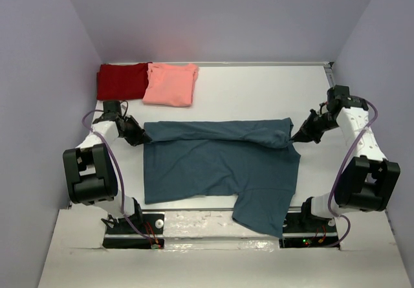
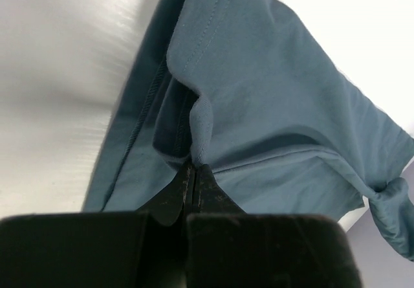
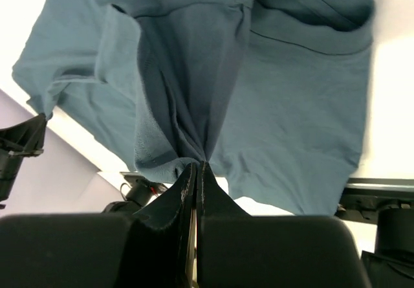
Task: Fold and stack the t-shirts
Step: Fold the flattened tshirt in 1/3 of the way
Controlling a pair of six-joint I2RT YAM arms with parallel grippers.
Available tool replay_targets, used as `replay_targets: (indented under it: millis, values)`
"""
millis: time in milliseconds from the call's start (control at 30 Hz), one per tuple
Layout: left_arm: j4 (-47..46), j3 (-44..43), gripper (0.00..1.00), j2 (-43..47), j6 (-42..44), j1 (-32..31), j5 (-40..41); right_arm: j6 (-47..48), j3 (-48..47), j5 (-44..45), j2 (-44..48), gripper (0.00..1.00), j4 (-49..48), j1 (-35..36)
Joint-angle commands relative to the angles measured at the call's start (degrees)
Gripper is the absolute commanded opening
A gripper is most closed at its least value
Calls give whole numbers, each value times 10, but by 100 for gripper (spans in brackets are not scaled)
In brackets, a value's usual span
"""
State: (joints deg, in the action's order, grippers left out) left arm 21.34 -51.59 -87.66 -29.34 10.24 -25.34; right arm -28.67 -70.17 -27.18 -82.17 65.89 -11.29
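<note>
The dark teal-blue t-shirt (image 1: pixel 220 165) lies spread on the white table, its far edge folded over toward the near side and one part hanging over the front edge. My left gripper (image 1: pixel 143 137) is shut on the shirt's far left corner; the left wrist view shows cloth (image 2: pixel 259 107) pinched at the fingertips (image 2: pixel 193 165). My right gripper (image 1: pixel 296 137) is shut on the far right corner, with bunched cloth (image 3: pixel 194 94) in the tips (image 3: pixel 197 165). A folded dark red t-shirt (image 1: pixel 121 80) and a folded salmon-pink t-shirt (image 1: pixel 171 83) lie side by side at the back left.
Lilac walls enclose the table (image 1: pixel 259 94) on three sides. The arm bases and cables (image 1: pixel 136 226) sit along the near edge.
</note>
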Motion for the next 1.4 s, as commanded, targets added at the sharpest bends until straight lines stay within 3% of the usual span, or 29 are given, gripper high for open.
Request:
replay_targets:
  millis: [0,533,1167,1200,1267,1333,1367]
  values:
    - [34,-1,0,-6,11,3,8,21,1,36,-7,0,39,-4]
    - [83,-21,0,-42,22,12,57,51,89,88,-56,0,34,-4]
    - [99,-40,0,-68,39,44,76,38,111,124,-97,0,18,-4]
    - [100,-40,0,-70,40,48,75,37,111,127,-101,10,20,-4]
    - [99,-41,0,-74,43,50,76,37,108,131,-112,18,21,-4]
    - [99,-42,0,-77,45,51,72,38,105,135,-116,37,23,-4]
    - [99,-42,0,-78,44,51,66,39,102,136,-115,52,24,-4]
